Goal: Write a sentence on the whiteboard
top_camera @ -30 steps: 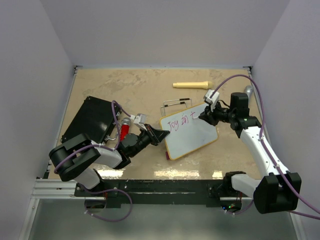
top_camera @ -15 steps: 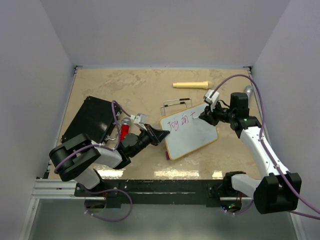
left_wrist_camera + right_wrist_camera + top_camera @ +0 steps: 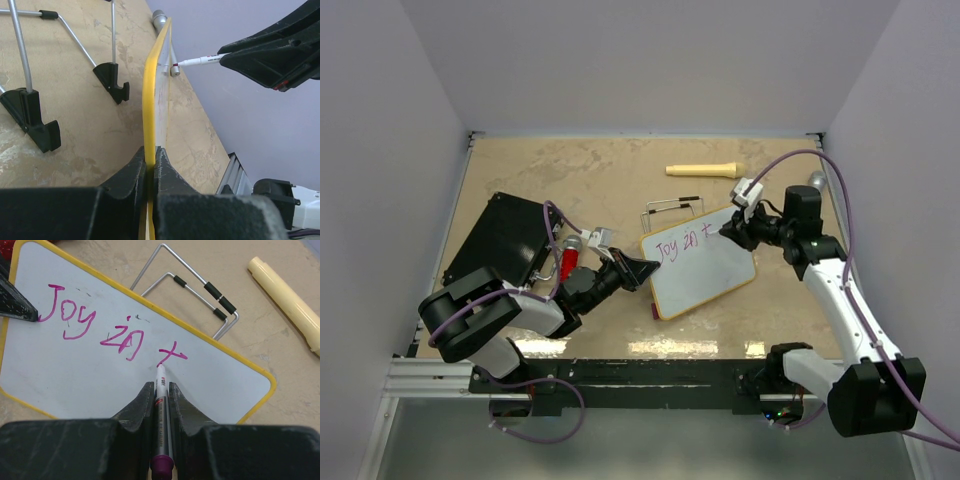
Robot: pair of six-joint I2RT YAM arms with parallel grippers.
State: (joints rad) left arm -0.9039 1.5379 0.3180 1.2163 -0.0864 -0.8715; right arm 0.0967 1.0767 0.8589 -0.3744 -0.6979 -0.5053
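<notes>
The tan table (image 3: 590,180) carries a flat black case (image 3: 500,235) at the near left. The whiteboard (image 3: 710,270) lies right of it, near the middle. Its long axis runs from the near left to the far right, and the written edge faces the far side.

The left gripper (image 3: 150,156) is pressed together on the board's yellow rim at its left short end, one finger on each face. The rest of the board stretches away to the right of it. The right gripper (image 3: 160,387) sits over the board's far right corner, jaws clamped on a white marker (image 3: 161,377). The marker points down and leftward at the board, and its tip hovers slightly off the surface just under the last stroke.

The sentence (image 3: 100,325) so far reads "Joy in t" in magenta. It starts beside the left fingers.

A wire stand (image 3: 672,207) rests just beyond the board's far edge. A cream stick (image 3: 702,170) lies farther back.
</notes>
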